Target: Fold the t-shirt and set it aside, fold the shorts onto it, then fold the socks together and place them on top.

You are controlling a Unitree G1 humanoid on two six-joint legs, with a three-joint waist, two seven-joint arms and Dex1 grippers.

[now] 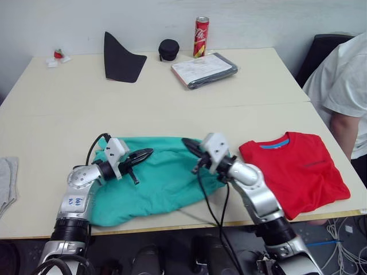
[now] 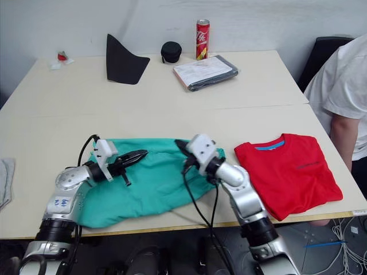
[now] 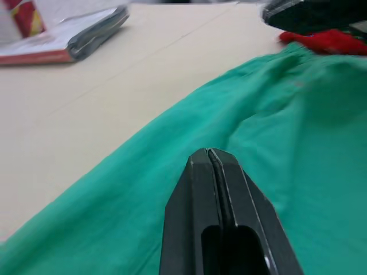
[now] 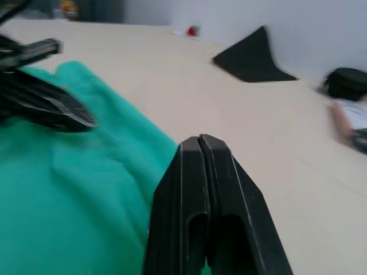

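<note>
The teal-green shorts [image 1: 163,180] lie spread near the table's front edge, in the middle. To their right lies the red t-shirt [image 1: 301,169], folded into a rectangle with its blue neck band facing the far side. A light grey sock [image 1: 7,179] rests at the far left edge. My left gripper [image 1: 146,153] is shut and empty above the left part of the shorts, pointing right. Above the shorts' upper right part, my right gripper [image 1: 186,142] is also shut and empty, pointing left. In the wrist views the left gripper [image 3: 210,153] and the right gripper [image 4: 199,139] show their fingers pressed together over the teal cloth.
At the back of the table are a black pointed fabric piece [image 1: 120,58], a round black case [image 1: 168,49], a red can [image 1: 200,36] and a flat wrapped booklet [image 1: 205,70]. A person in a white shirt [image 1: 344,86] sits at the right side.
</note>
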